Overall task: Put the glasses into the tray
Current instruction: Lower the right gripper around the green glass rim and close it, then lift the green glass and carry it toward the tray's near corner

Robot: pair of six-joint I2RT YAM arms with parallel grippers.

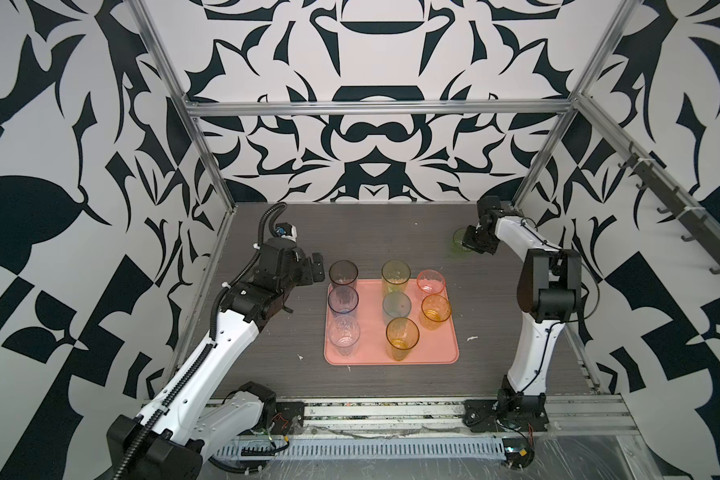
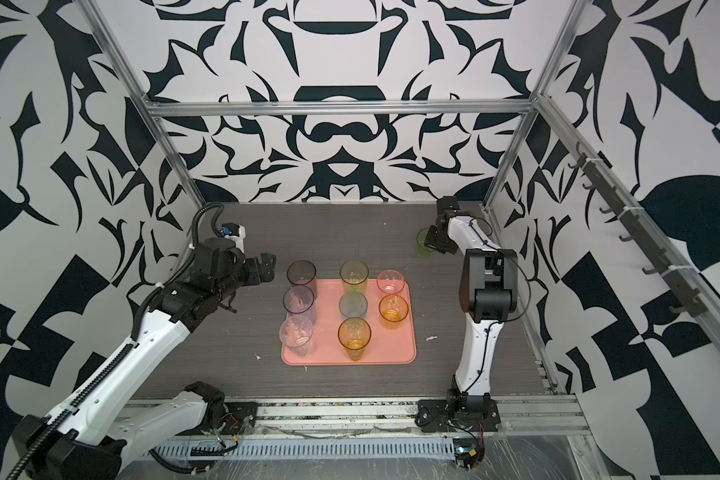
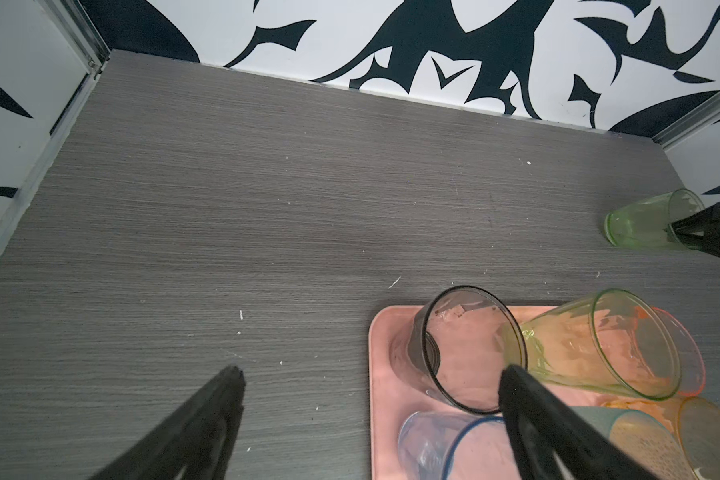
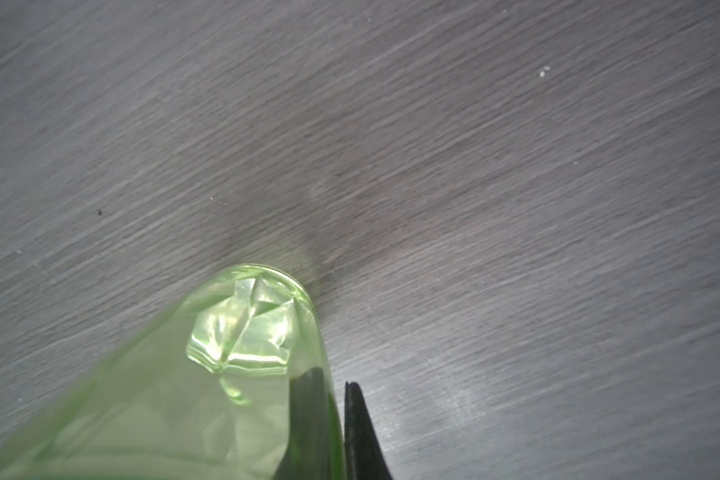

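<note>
Closest to me rises the left arm (image 1: 208, 361); its left gripper (image 1: 318, 268) hangs released, fingers wide, just beside the smoky grey tumbler (image 1: 343, 272). Eight glasses (image 1: 396, 305) stand upright in the salmon tray (image 1: 433, 347). One is not yet in: the short green tumbler (image 1: 459, 239) at the far right of the table (image 1: 267, 345), its wall clenched by the right gripper (image 4: 331, 382). I think the pink tumbler (image 1: 431, 282) and amber tumbler (image 1: 436, 309) stand between it and the tray's free near corner.

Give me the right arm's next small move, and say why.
Probably lift straight up a little. The right gripper is shut on the wall of the green glass, one finger inside and one outside. The glass seems to stand on the table, well away from the tray. Raising it first should keep it from dragging.
</note>
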